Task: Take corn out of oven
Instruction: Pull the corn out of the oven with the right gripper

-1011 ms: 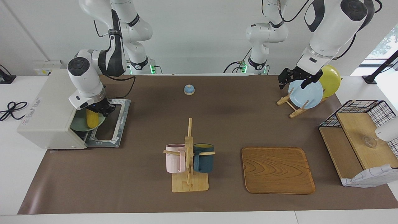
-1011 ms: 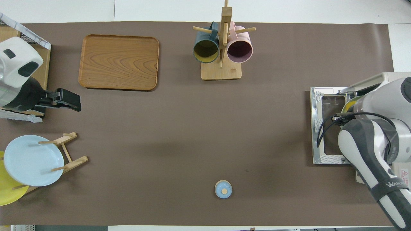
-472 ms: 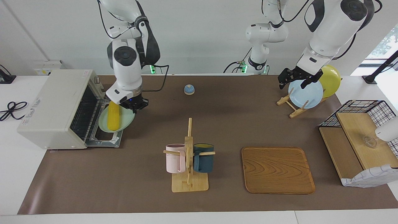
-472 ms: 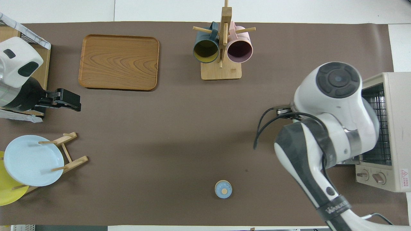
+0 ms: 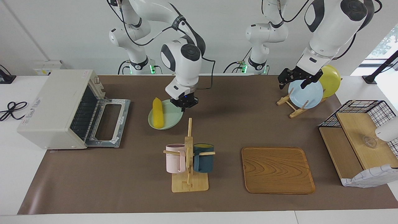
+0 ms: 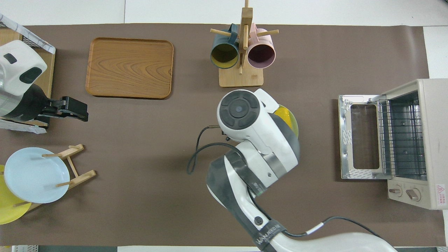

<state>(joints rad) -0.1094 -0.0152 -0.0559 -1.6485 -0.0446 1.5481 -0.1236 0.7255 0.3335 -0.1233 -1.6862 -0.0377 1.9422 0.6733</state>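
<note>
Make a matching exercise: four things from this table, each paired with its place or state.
Things:
1. corn
2. oven
3. pink mug
4. blue plate

Places or states:
A. standing in a wooden rack
B. lying on a green plate
C. hanging on a wooden mug stand
D. door open, wire rack bare

Pairs: 1-B, 2-D, 3-C, 4-A

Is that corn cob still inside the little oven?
Out. The corn lies on a green plate gripped by the right gripper, away from the open oven.
</note>
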